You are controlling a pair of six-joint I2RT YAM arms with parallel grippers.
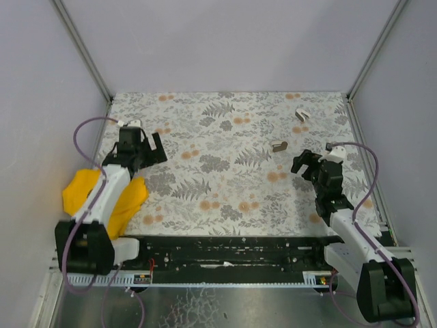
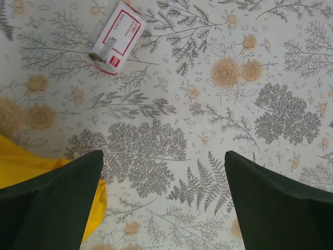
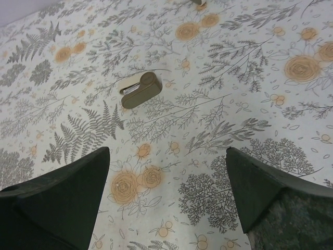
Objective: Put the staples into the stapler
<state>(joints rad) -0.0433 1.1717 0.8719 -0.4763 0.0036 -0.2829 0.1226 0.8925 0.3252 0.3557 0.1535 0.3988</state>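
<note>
While L jaws and R jaws hang spread, staples point(image 2: 115, 39) lie on counter point(image 1: 218, 130) ahead of L — stapler point(image 3: 140, 89) ahead of R.

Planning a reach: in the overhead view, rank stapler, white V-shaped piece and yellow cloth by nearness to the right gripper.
From the right gripper:
1. stapler, just left
2. white V-shaped piece, toward the back
3. yellow cloth, far left

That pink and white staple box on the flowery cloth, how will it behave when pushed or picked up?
The staple box lies flat, so it would probably slide, not tip. It looks like thin card, likely light and crushable. A grey strip lies on top near one end, so it might slip off.
</note>
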